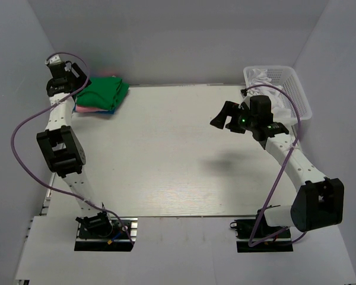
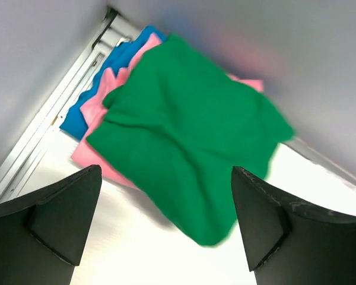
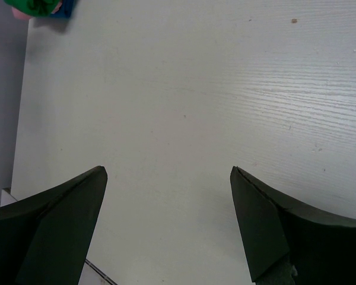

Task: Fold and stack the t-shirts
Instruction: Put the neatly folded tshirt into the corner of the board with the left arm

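Left gripper (image 2: 165, 178): jaws apart, empty, directly above green t-shirt (image 1: 104, 93), which tops pink t-shirt (image 2: 83, 157) and blue t-shirt (image 2: 83, 119) at the table's (image 1: 166, 160) far-left corner; right gripper (image 1: 225, 116): jaws apart, empty; white cloth (image 1: 262, 76), probably the next t-shirt, lies in the basket (image 1: 296, 98) to its right, so the right arm is nearer.

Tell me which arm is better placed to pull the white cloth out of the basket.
Right, probably: the right gripper hangs open beside the basket; the left gripper is open by the green shirt across the table.
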Robot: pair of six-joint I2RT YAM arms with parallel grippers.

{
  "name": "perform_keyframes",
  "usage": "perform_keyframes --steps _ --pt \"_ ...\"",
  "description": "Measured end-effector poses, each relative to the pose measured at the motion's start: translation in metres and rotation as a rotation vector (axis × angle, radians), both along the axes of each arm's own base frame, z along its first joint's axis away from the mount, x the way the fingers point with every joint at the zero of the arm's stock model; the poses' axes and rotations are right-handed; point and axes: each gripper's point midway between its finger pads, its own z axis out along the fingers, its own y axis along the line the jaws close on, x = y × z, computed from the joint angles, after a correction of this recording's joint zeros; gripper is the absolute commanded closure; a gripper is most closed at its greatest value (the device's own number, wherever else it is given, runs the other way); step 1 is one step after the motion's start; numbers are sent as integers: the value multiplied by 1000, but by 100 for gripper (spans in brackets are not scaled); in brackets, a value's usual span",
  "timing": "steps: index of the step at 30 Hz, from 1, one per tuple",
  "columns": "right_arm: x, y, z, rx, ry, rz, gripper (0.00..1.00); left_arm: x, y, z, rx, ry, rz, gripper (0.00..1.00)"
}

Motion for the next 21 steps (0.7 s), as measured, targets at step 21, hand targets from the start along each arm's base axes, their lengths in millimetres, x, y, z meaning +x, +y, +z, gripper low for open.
perform_keyframes --steps 21 --pt "-29 -12 -13 -8 -27 -20 10 -125 -255 42 -139 26 -462 0"
